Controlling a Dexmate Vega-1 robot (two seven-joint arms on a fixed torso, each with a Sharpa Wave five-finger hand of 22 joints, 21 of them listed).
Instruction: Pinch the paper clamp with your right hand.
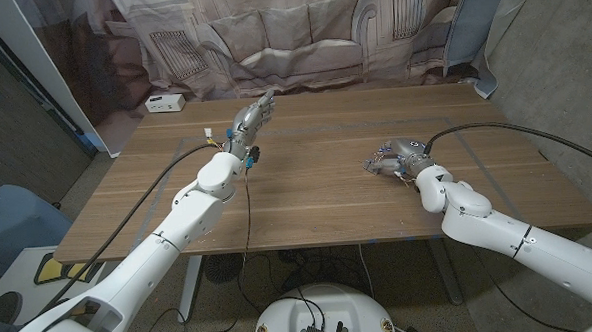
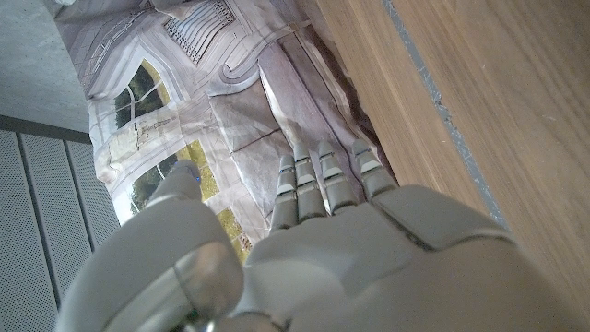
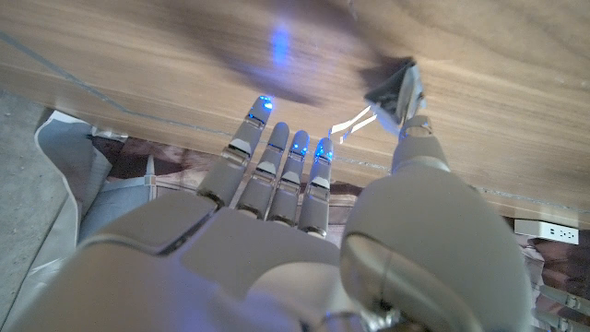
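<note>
While the right hand sits over the table's right half, roughly midway between the near and far edges, I log the clamp at its thumb tip: a small dark body with silver wire handles, seen in the right wrist view touching the thumb. The other fingers reach out straight and close together beside it, and I cannot see any of them on the clamp's far side. Whether the thumb and a finger already pinch it, I cannot tell; in the head view the clamp shows at the thumb tip.

The left hand is raised near the table's far edge, left of centre, fingers extended side by side, holding nothing.

Risks as I judge them:
- If only the thumb bears on the clamp, pushing will slide it across the smooth wood rather than squeeze it. Cause: no opposing finger behind it.
- Pressing on the wire handles off-centre could tip or flick the clamp away. Cause: spring load and a narrow contact.
- My view of the contact is poor: thumb blocks one side, motion blur on the table.
</note>
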